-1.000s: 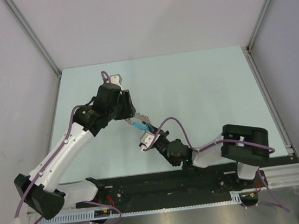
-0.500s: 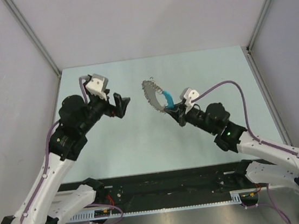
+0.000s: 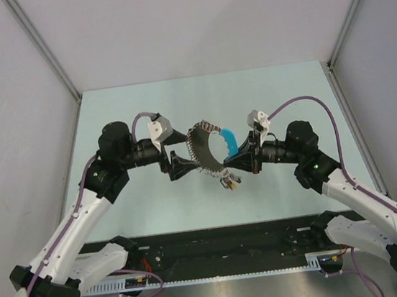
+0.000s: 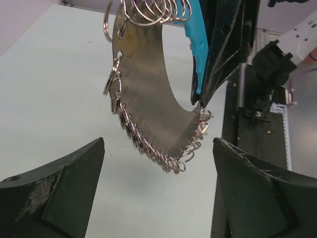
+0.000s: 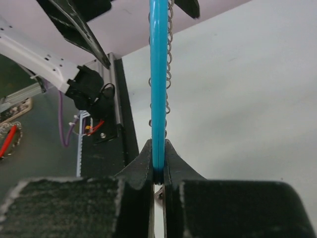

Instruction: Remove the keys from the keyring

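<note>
The keyring (image 3: 204, 150) is a curved silvery metal loop edged with many small wire rings, with a light-blue band (image 3: 228, 142) on its right side. My right gripper (image 3: 245, 157) is shut on the blue band and holds the loop upright above the table. The right wrist view shows the band (image 5: 158, 74) edge-on, pinched between the fingers. Small key pieces (image 3: 228, 182) dangle below the loop, too small to tell apart. My left gripper (image 3: 183, 155) is open and empty at the loop's left edge. In the left wrist view the loop (image 4: 153, 106) hangs just beyond the spread fingertips (image 4: 74, 173).
The pale green table (image 3: 287, 101) is enclosed by grey walls and aluminium frame posts (image 3: 45, 51). A black rail (image 3: 218, 251) with the arm bases and a white cable tray runs along the near edge.
The right gripper has kept hold of the loop and shifted slightly right. The left gripper, apart from the loop half a second ago, has swung in to the loop's left edge, still open.
</note>
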Robot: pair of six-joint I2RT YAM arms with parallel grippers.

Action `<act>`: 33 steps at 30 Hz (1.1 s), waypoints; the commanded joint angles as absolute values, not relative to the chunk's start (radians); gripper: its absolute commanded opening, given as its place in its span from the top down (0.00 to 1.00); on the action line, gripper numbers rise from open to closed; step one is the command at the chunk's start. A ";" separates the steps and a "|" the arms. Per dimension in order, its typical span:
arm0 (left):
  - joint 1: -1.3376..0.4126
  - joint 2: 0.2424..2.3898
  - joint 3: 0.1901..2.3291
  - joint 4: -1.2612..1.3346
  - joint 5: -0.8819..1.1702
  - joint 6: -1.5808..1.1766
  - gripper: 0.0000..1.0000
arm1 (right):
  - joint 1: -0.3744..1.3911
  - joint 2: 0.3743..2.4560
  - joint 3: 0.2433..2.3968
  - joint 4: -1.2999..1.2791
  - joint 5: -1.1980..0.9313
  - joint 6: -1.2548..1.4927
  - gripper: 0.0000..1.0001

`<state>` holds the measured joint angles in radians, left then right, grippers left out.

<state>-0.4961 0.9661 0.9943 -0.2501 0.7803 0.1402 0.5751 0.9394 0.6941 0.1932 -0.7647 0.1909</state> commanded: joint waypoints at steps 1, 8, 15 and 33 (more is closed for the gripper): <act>-0.497 0.977 1.019 -0.235 0.954 0.143 0.06 | 0.586 0.902 0.753 0.326 -0.848 0.268 1.00; -0.511 0.977 0.963 -0.081 1.051 0.005 0.10 | 0.606 0.940 0.753 0.478 -0.839 0.350 1.00; -0.563 1.031 0.956 -0.120 1.077 0.008 0.25 | 0.618 0.982 0.755 0.572 -0.831 0.391 1.00; -0.601 1.060 0.982 -0.041 1.079 -0.090 1.00 | 0.644 0.997 0.755 0.574 -0.795 0.403 1.00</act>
<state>-0.5812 1.0683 0.9508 -0.0841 1.0416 -0.0711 0.6422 1.0058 0.6983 0.5343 -0.8482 0.3870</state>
